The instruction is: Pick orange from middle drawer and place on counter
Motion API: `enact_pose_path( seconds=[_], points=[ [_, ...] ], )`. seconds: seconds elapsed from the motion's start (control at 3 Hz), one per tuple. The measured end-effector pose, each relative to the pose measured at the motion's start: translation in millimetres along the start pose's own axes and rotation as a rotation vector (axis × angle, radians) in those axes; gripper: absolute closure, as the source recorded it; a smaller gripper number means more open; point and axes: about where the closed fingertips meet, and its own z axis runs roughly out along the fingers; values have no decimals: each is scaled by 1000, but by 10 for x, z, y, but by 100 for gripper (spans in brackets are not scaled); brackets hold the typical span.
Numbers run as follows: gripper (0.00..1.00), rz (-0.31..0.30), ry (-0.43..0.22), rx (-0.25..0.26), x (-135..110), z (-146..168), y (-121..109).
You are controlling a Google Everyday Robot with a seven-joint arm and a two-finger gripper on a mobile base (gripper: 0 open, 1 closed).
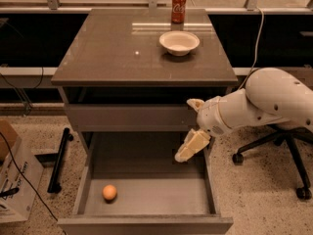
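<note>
The gripper [182, 155] is hanging over the right side of the open middle drawer [161, 196], toward its far end and just below the closed upper drawer front [127, 117]. Its tip is angling down & to the left. It's released, wide open. The white arm [254, 104] behind it is reaching in from the right, approx level w/ the upper drawer front.

The orange [109, 192] is sitting on the drawer floor in the near-left corner area, close to the left side wall. It's lying well apart from the gripper, nearer & to the left of the tip, w/ bare grey floor btwn them. Being round, it's showing no long axis, and I can't make out a stem or anything else telling which way it's pointing.

Up top, the counter [112, 53] is carrying a white bowl [179, 42] at the far right & a red soda can [178, 7] just beyond it at the far edge. An office chair [288, 151] is standing on the floor to the right, partly behind the arm. A cardboard box [12, 180] is sitting at the left.
</note>
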Motion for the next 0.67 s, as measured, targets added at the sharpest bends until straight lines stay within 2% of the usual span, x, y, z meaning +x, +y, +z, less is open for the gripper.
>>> enact_pose_path(
  seconds=[0.33, 0.67],
  points=[
    [0, 10, -25, -25, -25, 227, 74],
    [0, 26, -67, -58, 39, 585, 128]
  ],
)
